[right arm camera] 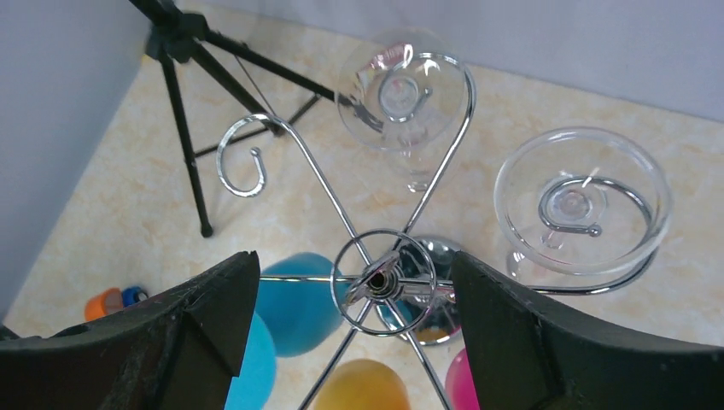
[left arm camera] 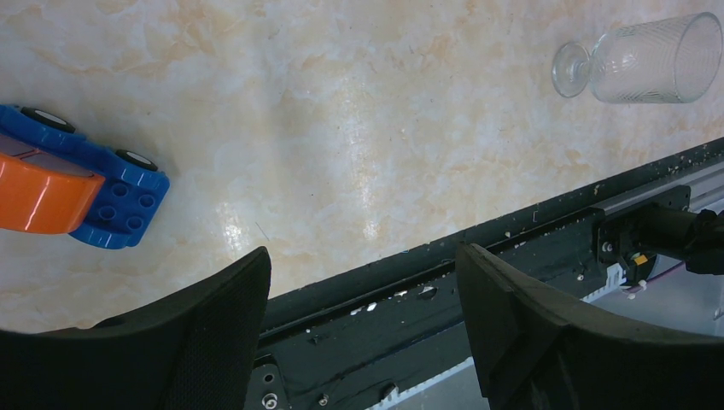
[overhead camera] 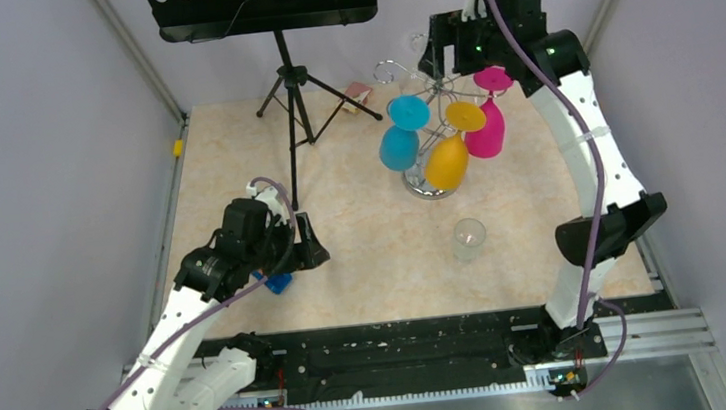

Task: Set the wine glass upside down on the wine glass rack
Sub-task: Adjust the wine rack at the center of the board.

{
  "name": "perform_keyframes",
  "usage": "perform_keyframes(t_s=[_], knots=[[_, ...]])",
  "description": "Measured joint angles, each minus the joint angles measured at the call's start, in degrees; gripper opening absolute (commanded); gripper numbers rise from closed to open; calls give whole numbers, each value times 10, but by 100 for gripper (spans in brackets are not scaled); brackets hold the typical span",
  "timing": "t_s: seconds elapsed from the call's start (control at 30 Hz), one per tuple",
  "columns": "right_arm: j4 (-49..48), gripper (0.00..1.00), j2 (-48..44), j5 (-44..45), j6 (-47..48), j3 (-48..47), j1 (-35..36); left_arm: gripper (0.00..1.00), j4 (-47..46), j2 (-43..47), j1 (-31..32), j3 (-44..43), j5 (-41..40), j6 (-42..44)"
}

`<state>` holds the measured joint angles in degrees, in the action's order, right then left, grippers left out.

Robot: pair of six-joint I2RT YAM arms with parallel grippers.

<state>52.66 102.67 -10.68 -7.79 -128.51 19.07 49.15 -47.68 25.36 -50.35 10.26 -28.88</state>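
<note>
Pale marbled tabletop [overhead camera: 375,264], boxed in by lilac-grey walls [overhead camera: 32,146] on the left, right and far sides. Along the near edge, a black base plate [overhead camera: 403,347] carrying both arms. Along the left edge, a metal rail with a small yellow tab [overhead camera: 177,148].

Toward the far edge, left of centre, a black tripod music stand [overhead camera: 289,81] with its desk overhanging above. A small pinkish block [overhead camera: 358,95] by one of its feet.

Toward the far right, the wine glass rack [right arm camera: 384,282] on its round mirror base, well short of the back wall. On its near hooks, a blue glass [overhead camera: 399,148], a yellow glass [overhead camera: 446,162] and a magenta glass [overhead camera: 486,133], all hanging bowl-down.

Directly above the rack's hub, the right gripper [right arm camera: 352,260], fingers spread wide and pinching nothing. Just past its right finger, the wine glass [right arm camera: 589,158] — upside down, foot uppermost, stem inside a curled hook. On the hook beyond, a second clear glass [right arm camera: 384,111] hung the same way.

Low over the near-left tabletop, the left gripper [left arm camera: 360,273], fingers likewise spread and holding nothing. Just beside it, a blue-and-orange toy car [left arm camera: 85,188].

Open marble between this gripper and the rack — on its near-right part a loose clear glass [overhead camera: 468,238], well apart from both grippers and short of the rack's base.
</note>
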Motion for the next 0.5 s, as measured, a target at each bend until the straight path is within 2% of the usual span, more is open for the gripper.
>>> perform_keyframes(t_s=[0.2, 0.5], knots=[[-57, 85, -67, 1, -41, 25, 0, 82, 0, 0, 0, 0, 3, -3], [-130, 84, -258, -10, -116, 227, 0, 82, -3, 0, 0, 0, 7, -13]])
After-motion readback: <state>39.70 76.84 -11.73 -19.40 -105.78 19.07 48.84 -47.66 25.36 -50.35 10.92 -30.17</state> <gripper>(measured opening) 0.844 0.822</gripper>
